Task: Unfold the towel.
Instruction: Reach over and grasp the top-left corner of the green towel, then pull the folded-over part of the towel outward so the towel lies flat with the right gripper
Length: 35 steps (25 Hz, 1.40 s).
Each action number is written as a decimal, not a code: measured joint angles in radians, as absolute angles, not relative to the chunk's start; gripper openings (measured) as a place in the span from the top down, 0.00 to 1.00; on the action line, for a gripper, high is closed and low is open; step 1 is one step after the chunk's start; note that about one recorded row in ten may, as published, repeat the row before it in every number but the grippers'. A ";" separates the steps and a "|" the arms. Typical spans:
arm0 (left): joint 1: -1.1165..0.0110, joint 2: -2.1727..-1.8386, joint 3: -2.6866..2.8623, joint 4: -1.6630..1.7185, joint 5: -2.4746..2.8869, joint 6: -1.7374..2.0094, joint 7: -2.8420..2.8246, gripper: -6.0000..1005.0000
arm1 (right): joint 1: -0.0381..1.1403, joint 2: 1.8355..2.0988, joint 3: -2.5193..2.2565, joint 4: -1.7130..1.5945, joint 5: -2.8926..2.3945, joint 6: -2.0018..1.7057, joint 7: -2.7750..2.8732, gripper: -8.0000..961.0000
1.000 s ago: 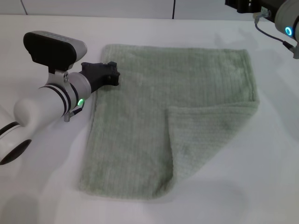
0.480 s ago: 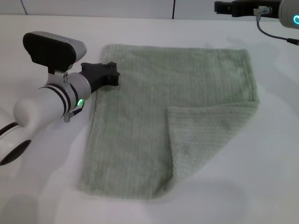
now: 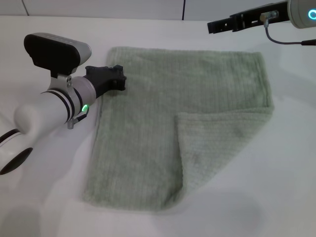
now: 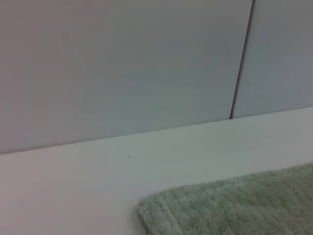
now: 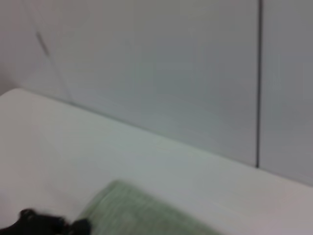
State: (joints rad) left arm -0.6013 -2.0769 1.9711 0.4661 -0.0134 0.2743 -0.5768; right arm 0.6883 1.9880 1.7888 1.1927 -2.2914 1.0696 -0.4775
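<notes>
The pale green towel [image 3: 163, 108] lies flat on the white table [image 3: 276, 168], with its near right part folded back over itself as a flap [image 3: 217, 143]. My left gripper [image 3: 118, 79] rests at the towel's left edge, close to the far left corner. High over the far edge, right of the middle, my right gripper [image 3: 212, 25] reaches in from the right. The left wrist view catches a towel corner [image 4: 205, 210] on the table. In the right wrist view the towel's far corner [image 5: 127, 208] lies beside the black left gripper [image 5: 44, 224].
A pale panelled wall [image 3: 123, 7] runs along the table's far edge. The left arm's white forearm [image 3: 39, 113] crosses the table to the left of the towel. A cable [image 3: 284, 39] hangs from the right wrist.
My right gripper has swung leftward from the far right corner and now stretches over the towel's far edge. The left arm and the towel have not moved.
</notes>
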 joint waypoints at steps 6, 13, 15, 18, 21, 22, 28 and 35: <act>-0.601 -2.077 1.971 0.468 -0.015 0.269 -0.577 1.00 | 0.744 1.989 1.824 1.183 -2.288 1.215 -0.498 0.21; -0.601 -2.077 1.971 0.474 -0.015 0.267 -0.577 1.00 | 0.796 1.992 1.830 1.126 -2.228 1.320 -0.551 0.21; -0.600 -2.077 1.971 0.477 -0.015 0.266 -0.577 1.00 | 0.807 1.993 1.830 1.110 -2.224 1.341 -0.563 0.21; -0.600 -2.077 1.971 0.478 -0.015 0.264 -0.577 1.00 | 0.822 1.996 1.829 1.073 -2.213 1.372 -0.583 0.21; -0.598 -2.077 1.971 0.479 -0.014 0.262 -0.577 1.00 | 0.837 1.996 1.829 1.031 -2.210 1.394 -0.603 0.21; -0.597 -2.077 1.971 0.479 -0.014 0.262 -0.577 1.00 | 0.840 1.996 1.829 1.021 -2.210 1.398 -0.607 0.21; -0.595 -2.077 1.971 0.479 -0.011 0.261 -0.577 1.00 | 0.847 1.996 1.821 0.981 -2.213 1.406 -0.618 0.21; -0.595 -2.077 1.971 0.479 -0.011 0.261 -0.577 1.00 | 0.861 1.996 1.818 0.920 -2.219 1.409 -0.653 0.21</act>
